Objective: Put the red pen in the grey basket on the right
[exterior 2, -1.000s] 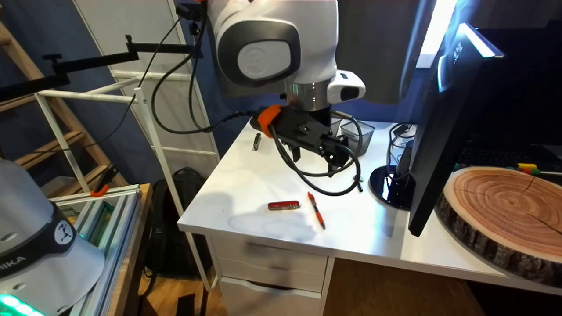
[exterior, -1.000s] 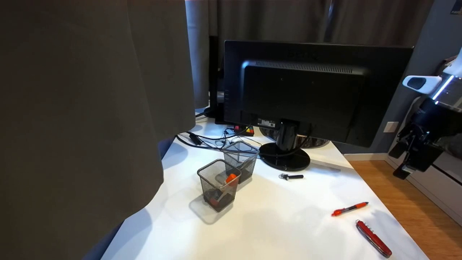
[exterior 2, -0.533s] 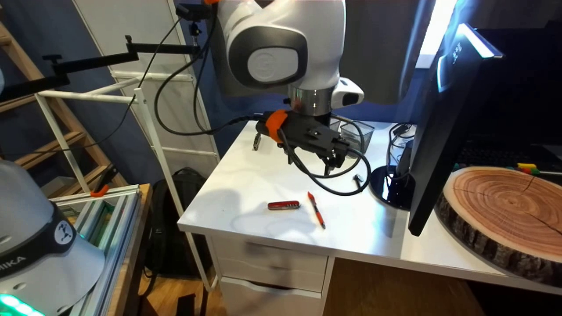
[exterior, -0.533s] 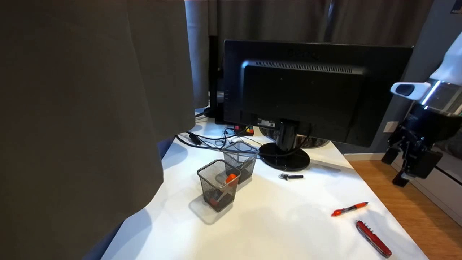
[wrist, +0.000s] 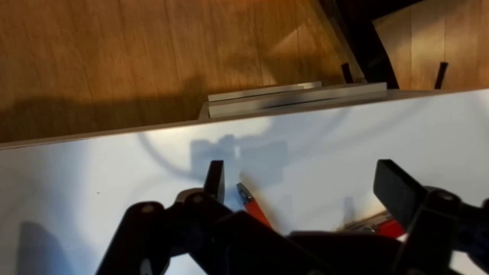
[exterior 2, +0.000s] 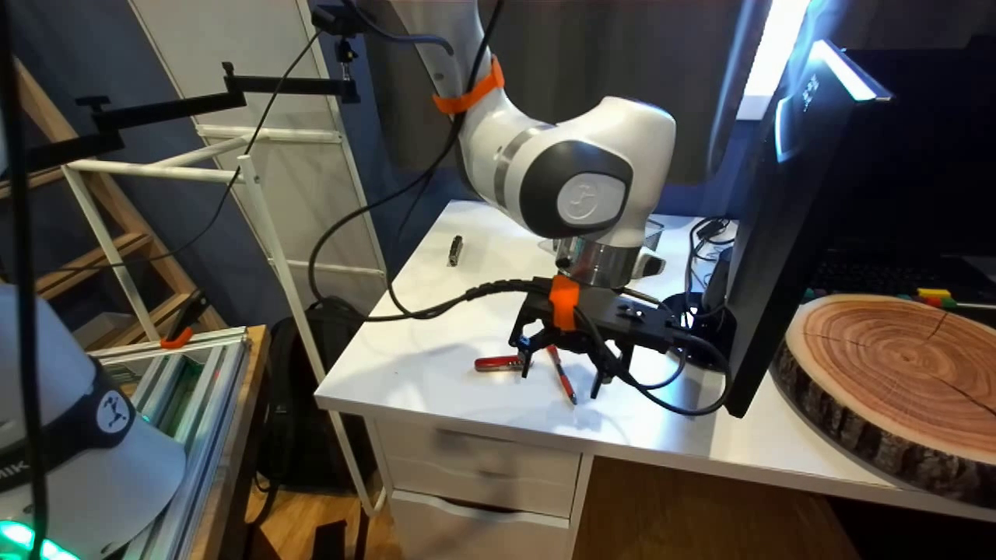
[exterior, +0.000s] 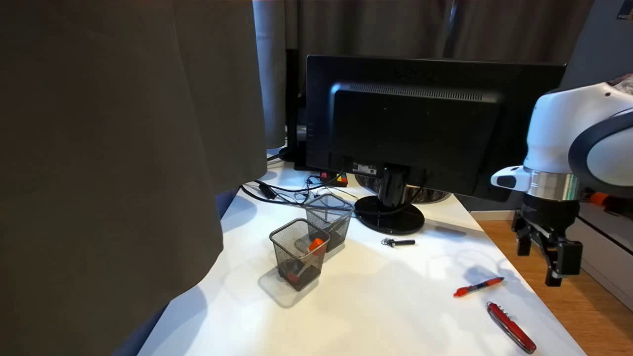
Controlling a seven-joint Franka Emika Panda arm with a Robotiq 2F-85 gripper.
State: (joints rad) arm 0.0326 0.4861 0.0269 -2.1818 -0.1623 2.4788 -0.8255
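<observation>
The red pen (exterior: 478,287) is lying on the white surface (exterior: 376,311), its dark tip pointing towards the front edge, with a strip of surface running between tip and edge. My jaws are standing wide apart above the surface near it, gripping nothing; in the wrist view the tip end is showing between them, nearer the jaw at that picture's left, while their own bulk is hiding the rest. Just beside the pen, with a gap between, a red pocket knife (exterior: 512,328) is lying, partly covered by the jaw at the wrist picture's right. Past the front edge, the drawers (exterior 2: 475,470) are sitting below and the wooden floor (wrist: 133,57) is showing. Farther along the surface, a small black stick (exterior: 405,242) with a ring-like end is lying near the monitor stand (exterior: 390,220), well apart from the pen. From the pen, a broad stretch of surface is running to the grey mesh basket on the right (exterior: 346,223), which in an exterior view is standing just beside the monitor stand, partly behind another mesh basket (exterior: 288,259); whether the two are touching, I cannot tell. In an exterior view my arm (exterior 2: 576,187) is hiding most of both, and a cable loop (exterior 2: 688,414) is hanging out towards the monitor (exterior 2: 782,233).
</observation>
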